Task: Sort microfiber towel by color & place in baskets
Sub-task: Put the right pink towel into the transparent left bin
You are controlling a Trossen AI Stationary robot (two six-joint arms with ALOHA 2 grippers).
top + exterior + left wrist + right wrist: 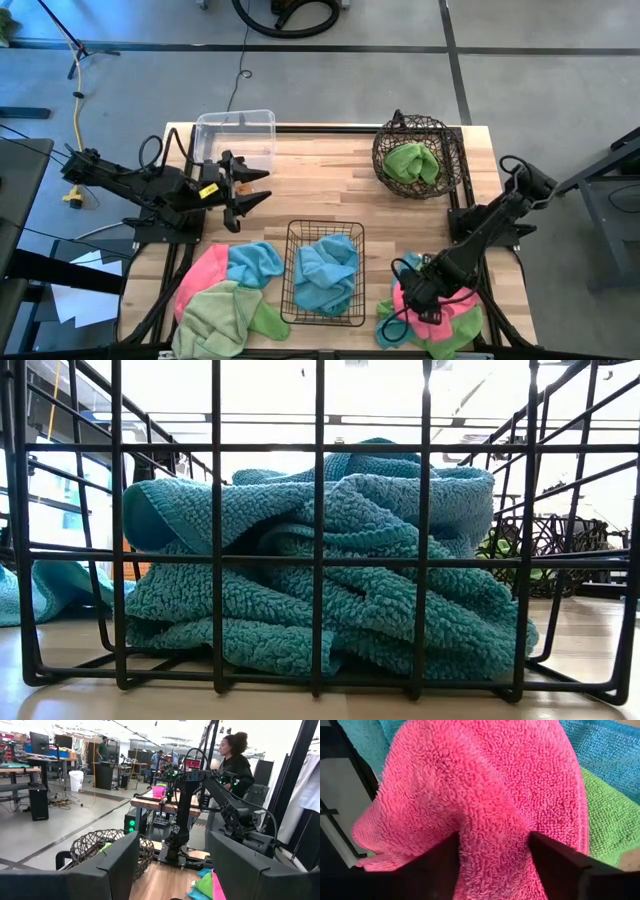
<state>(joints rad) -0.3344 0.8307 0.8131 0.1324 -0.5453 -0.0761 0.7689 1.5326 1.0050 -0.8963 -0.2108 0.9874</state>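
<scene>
Right hand (415, 297) closing on pink towel (485, 805); left hand (250, 190) open above table (330, 180).

You have a crumpled blue towel (326, 272) in the black wire-grid basket (293, 262) and a green towel (411, 162) in the round wire basket (385, 143). The clear tub (236, 125) holds none; mixed piles (228, 296) lie at both front corners.

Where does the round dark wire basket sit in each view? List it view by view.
High view: round wire basket upper right, at the table's corner.
Low view: right edge, seen through the black grid basket bars.
Left wrist view: lower left, on the table.
Right wrist view: not in it.
Shared landmark: the lime green towel inside it.
</scene>
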